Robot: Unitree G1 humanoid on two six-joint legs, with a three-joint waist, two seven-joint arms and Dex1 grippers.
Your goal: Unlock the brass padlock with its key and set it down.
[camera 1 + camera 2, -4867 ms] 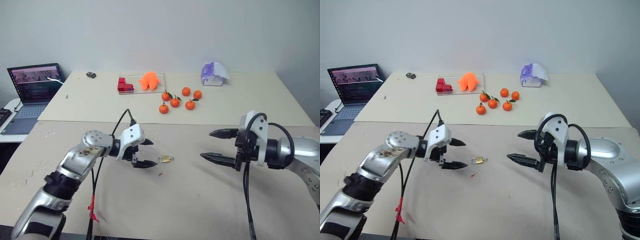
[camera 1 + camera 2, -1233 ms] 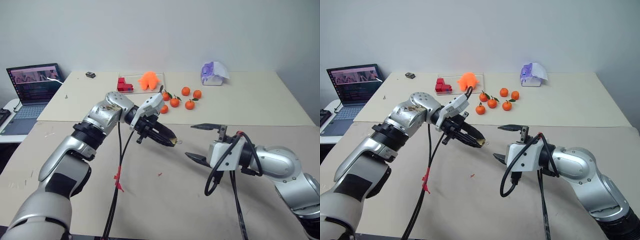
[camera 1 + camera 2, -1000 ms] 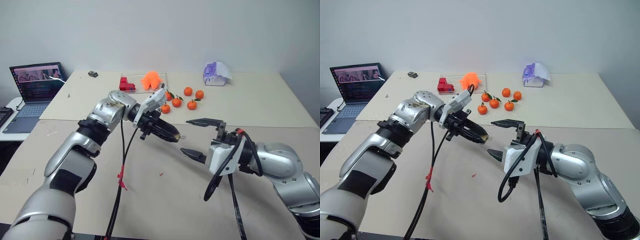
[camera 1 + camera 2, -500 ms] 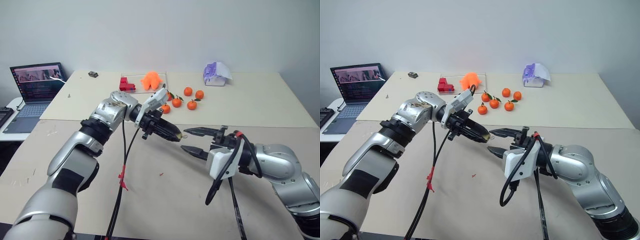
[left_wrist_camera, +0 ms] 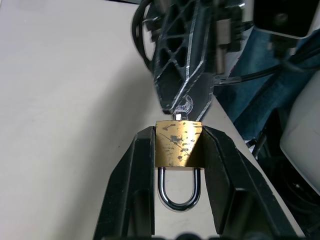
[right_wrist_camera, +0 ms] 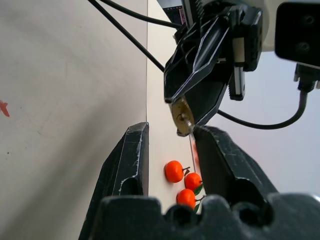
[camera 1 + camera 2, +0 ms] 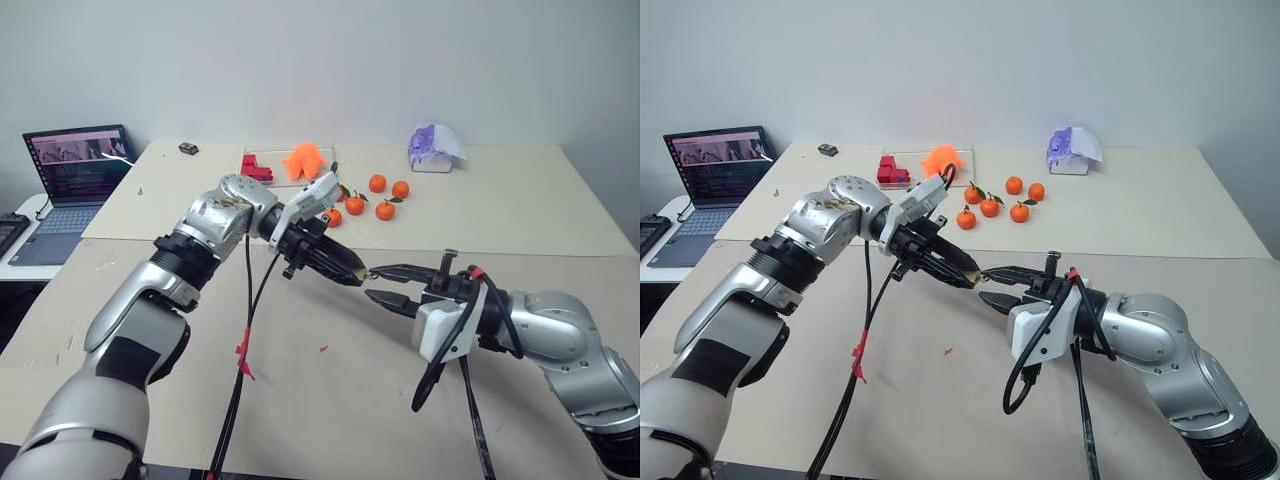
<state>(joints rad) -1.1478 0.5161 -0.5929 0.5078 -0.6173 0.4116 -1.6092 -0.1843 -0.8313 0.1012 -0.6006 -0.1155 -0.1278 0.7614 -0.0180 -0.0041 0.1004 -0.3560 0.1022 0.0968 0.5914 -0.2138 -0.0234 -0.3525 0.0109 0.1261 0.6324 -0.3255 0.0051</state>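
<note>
By now the right gripper [image 7: 371,283] had narrowed its black fingers from wide apart to a slim gap, at the small silvery key [image 5: 187,103] jutting from the tiny scuffed golden-brass padlock [image 5: 176,142]; whether they pinched the key could not be told. The left gripper [image 5: 176,147] stayed clamped on the padlock body, raised above the beige table [image 7: 300,380], shackle toward its wrist.
</note>
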